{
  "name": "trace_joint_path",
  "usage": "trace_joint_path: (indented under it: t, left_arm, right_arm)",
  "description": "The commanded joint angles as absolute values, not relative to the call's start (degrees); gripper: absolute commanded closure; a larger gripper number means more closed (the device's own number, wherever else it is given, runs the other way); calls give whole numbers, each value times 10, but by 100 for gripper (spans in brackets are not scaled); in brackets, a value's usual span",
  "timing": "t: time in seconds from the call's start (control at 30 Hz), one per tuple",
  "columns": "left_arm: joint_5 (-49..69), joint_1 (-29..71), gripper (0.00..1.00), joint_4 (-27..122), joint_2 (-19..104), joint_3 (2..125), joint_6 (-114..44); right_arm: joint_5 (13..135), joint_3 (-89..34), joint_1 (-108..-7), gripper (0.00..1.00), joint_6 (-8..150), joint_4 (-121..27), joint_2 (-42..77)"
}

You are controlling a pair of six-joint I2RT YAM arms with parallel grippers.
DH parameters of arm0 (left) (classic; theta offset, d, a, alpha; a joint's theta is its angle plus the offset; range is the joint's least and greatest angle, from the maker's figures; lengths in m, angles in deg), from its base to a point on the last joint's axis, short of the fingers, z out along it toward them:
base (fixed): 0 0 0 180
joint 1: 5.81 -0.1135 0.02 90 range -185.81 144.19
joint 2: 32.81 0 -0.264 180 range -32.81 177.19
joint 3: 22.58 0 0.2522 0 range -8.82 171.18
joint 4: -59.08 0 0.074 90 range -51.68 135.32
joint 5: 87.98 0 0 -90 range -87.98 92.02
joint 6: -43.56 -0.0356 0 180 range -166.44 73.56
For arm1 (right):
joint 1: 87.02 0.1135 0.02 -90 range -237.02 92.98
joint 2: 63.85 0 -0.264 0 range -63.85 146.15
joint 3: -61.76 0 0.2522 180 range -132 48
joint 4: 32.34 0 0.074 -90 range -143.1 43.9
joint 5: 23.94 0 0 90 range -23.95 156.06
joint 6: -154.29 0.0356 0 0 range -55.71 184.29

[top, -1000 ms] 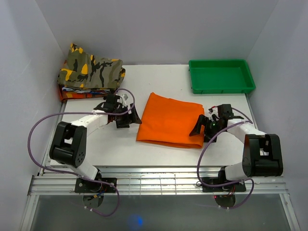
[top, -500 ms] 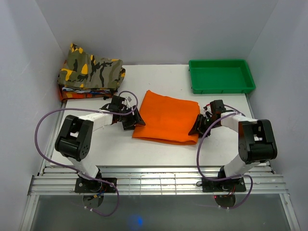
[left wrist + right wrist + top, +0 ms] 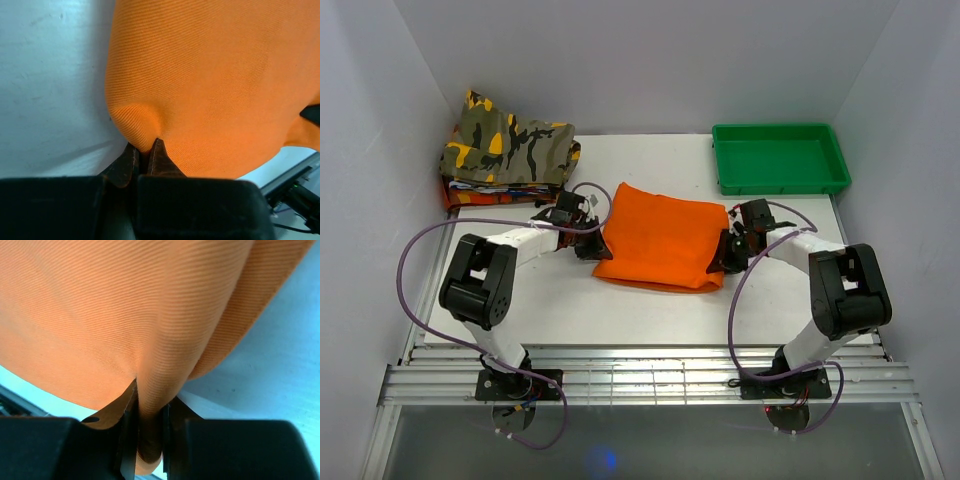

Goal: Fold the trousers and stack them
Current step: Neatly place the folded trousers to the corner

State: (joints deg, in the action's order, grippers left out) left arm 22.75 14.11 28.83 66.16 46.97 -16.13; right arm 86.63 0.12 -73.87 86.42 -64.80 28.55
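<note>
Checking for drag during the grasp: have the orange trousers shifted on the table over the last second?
Yes. The trousers slid left and toward the back of the table, closer to the camouflage pile.

On my feed the trousers (image 3: 660,235) are plain bright orange with a fine diagonal weave. The folded garment (image 3: 510,148) is camouflage in olive, brown, black and yellow. The tray (image 3: 780,186) is green, the counter (image 3: 570,300) white and the cables (image 3: 729,310) purple. The left arm (image 3: 515,245) and right arm (image 3: 800,245) are white with black joints.
</note>
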Motion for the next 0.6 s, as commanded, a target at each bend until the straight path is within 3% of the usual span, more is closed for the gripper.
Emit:
trace_joint_path:
  t: [0.0,0.57]
  left_arm:
    - [160,149,100,256,625,514,-231]
    - [-9,168,100,298,541,613,-408]
  right_arm:
    - [771,-27,-707,92,824,-607,268]
    - [683,-190,-644,92,784,-567,230]
